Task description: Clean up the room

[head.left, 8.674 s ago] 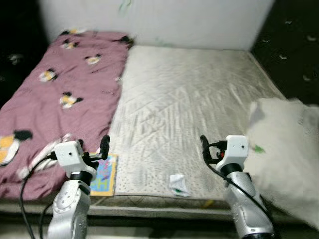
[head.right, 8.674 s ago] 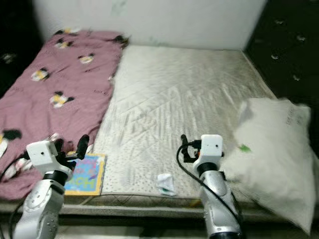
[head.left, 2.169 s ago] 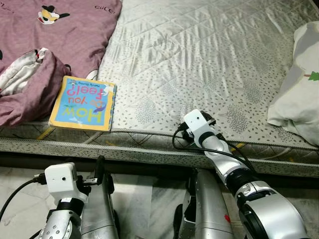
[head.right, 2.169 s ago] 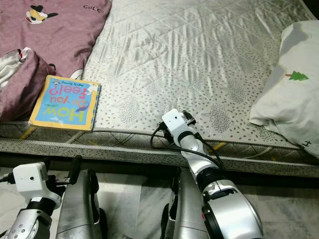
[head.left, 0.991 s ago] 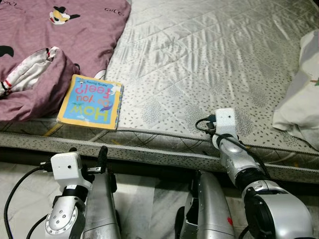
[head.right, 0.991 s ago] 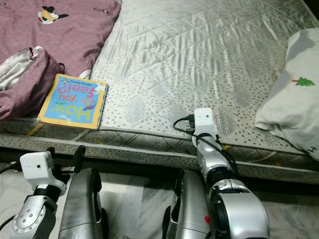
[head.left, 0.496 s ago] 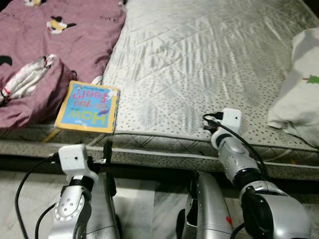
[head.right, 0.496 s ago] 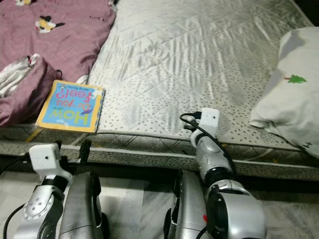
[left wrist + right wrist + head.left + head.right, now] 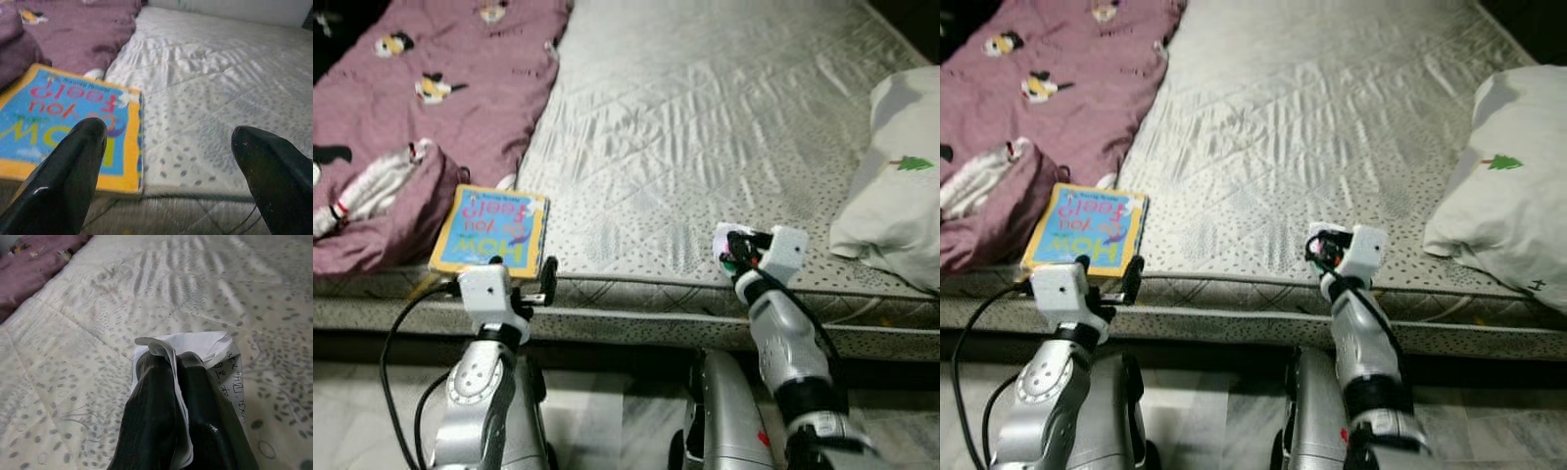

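Probably a home bedroom, bare mattress (image 9: pixel 705 127), purple blanket (image 9: pixel 440 108), pillow (image 9: pixel 896 211)

Head eyes look down on the mattress (image 9: pixel 705 117); wrist cameras skim it close, facing forward.

The bed (image 9: pixel 705 127) in front of me carries a purple blanket (image 9: pixel 431 108) along its left side, a picture book (image 9: pixel 491 230) at its near edge, and a white pillow (image 9: pixel 896 186) at its right edge.

Crumpled white paper scrap (image 9: pixel 215 363) with handwritten text, pinched above the mattress (image 9: pixel 705 127) edge.
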Tool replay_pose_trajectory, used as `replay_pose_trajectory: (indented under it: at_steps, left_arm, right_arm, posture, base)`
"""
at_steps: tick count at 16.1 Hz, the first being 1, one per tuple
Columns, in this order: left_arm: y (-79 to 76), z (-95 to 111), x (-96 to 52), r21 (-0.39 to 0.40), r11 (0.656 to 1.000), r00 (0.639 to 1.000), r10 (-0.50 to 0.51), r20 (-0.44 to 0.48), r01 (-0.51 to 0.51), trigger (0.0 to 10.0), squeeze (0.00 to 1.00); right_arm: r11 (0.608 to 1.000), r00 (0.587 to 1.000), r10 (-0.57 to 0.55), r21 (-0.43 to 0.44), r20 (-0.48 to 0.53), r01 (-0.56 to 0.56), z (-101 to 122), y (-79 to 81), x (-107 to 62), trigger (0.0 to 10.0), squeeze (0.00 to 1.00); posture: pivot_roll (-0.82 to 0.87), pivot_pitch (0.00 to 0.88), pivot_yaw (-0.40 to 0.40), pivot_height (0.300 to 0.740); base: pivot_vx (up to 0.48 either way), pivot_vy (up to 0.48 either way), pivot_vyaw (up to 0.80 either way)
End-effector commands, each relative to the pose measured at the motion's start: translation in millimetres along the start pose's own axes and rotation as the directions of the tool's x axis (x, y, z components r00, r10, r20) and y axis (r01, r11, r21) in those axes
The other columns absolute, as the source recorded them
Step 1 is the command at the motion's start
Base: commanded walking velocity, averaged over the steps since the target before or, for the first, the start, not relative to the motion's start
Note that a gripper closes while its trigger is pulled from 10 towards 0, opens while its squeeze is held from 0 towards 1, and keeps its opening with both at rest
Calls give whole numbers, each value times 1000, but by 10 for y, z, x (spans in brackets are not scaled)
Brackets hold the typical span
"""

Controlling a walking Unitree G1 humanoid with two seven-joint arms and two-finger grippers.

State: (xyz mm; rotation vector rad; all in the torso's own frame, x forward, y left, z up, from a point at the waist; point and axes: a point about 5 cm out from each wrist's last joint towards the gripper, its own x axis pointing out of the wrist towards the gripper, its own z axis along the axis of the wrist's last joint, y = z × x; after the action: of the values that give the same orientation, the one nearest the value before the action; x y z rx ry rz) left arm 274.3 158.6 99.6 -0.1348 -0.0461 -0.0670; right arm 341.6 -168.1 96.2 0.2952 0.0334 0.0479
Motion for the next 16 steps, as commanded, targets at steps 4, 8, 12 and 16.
replay_pose_trajectory:
  at_steps: [4, 8, 12, 16]
  left_arm:
    - [56, -37, 117, 3, 1000, 1000, 14, 12, -14, 10000, 0]
    - [63, -16, 192, 1, 1000, 999, 14, 36, -14, 10000, 0]
    - [64, 48, 238, -12, 1000, 998, 3, 59, -2, 10000, 0]
    - [91, -60, 148, -4, 1000, 1000, 6, 28, -6, 10000, 0]
  right_arm:
    - [998, 996, 54, 29, 69, -56, 63, 257, -85, 0, 0]
    - [996, 991, 78, 23, 109, -81, 173, 322, -151, 10000, 0]
    - [992, 980, 114, 42, 166, -122, 317, 417, -125, 10000, 0]
    - [991, 976, 120, 40, 182, -129, 425, 460, -140, 10000, 0]
  posture:
    - [-23, 0, 9, 506]
    - [-28, 0, 21, 506]
    - [-17, 0, 20, 521]
    - [-30, 5, 23, 566]
  base:
    - [0, 0, 0]
    - [0, 0, 0]
    - [0, 0, 0]
    - [0, 0, 0]
